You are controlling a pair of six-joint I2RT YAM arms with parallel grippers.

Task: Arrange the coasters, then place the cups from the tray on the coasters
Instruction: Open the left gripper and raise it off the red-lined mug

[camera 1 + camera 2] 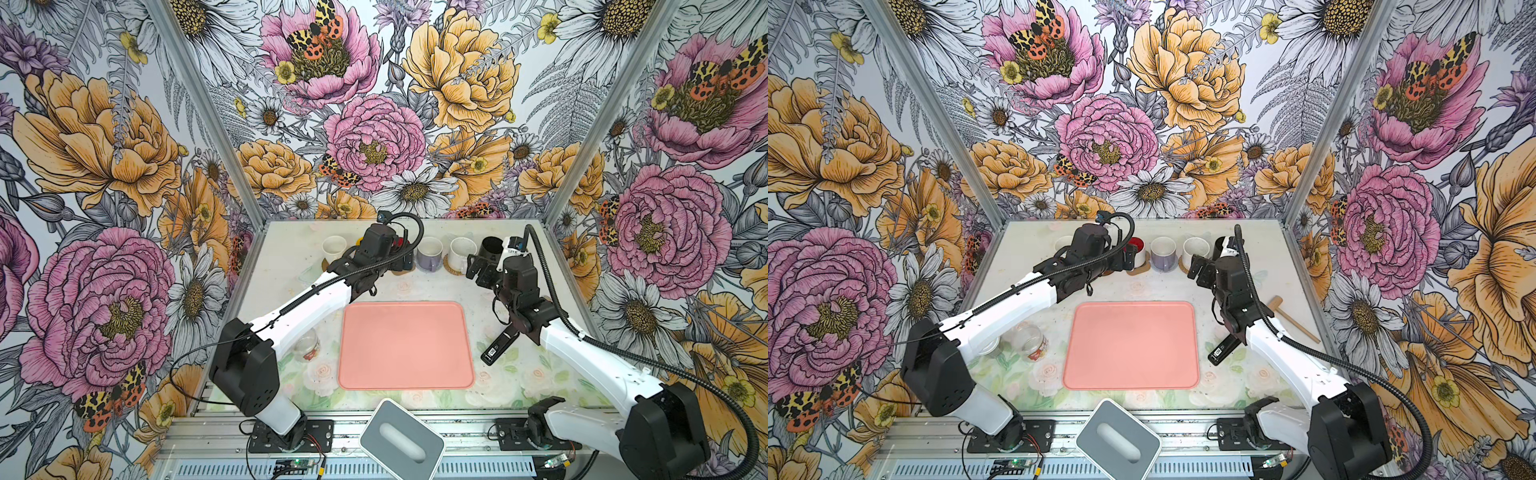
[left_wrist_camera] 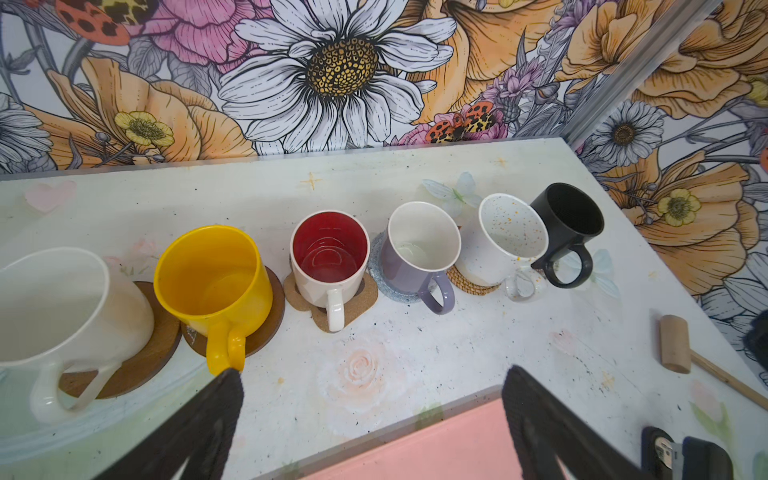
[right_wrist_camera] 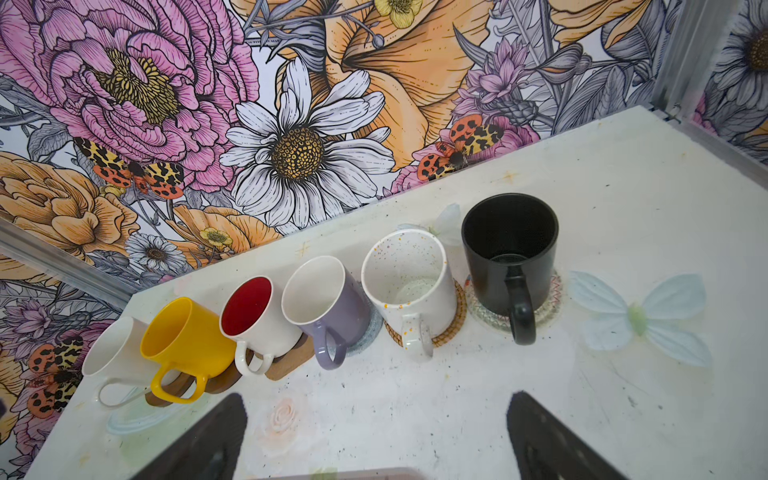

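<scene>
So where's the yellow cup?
In the left wrist view the yellow cup stands on a brown round coaster, toward the left of the back row, between the cream-white cup and the red-inside cup.

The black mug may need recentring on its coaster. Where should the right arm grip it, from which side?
Take the black mug by its handle, coming from the side of the tray. It stands upright with the handle pointing at the right gripper, whose open jaws could straddle it. The speckled mug crowds one flank, so a body grip looks tighter.
</scene>
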